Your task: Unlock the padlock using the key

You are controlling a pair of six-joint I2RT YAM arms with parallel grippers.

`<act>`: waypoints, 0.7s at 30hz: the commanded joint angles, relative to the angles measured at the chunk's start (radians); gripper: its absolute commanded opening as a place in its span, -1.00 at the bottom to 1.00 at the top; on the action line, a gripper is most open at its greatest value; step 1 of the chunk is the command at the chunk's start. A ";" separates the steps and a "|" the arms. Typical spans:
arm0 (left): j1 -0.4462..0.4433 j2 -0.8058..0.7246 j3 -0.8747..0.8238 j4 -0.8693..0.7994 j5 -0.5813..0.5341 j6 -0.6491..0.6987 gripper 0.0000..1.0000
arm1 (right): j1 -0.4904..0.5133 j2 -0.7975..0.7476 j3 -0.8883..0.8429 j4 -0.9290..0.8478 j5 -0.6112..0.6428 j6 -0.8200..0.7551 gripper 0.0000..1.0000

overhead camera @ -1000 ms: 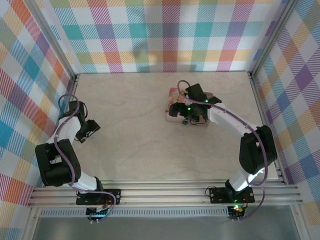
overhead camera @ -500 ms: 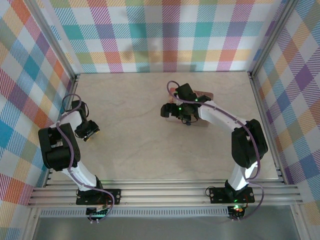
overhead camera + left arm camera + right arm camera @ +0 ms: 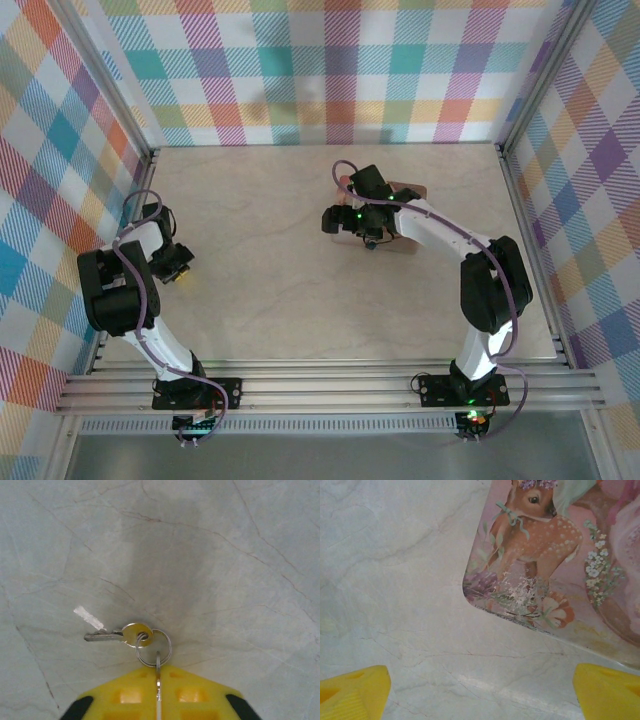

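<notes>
A small silver key with a brass head lies flat on the marble table, joined to a steel key ring. My left gripper is shut, its yellow fingers pinching a second key, edge-on, on that ring. From above, the left gripper sits at the table's left side. My right gripper is open over bare table, just off the corner of the pink illustrated box; from above the right gripper is at the box's left edge. The padlock is hidden.
The pink box lies right of centre, mostly under the right arm. A white scuff marks the table beside the key's tip. Plaid walls and metal frame rails enclose the table on three sides.
My left gripper has closed onto the second key on the ring and shifted slightly left. The right gripper moved left off the box a second ago and has barely moved since.
</notes>
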 commanded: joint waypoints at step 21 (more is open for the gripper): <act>-0.265 -0.343 0.084 -0.211 0.498 -0.179 -1.00 | 0.042 -0.294 -0.495 0.737 -0.253 -0.132 0.18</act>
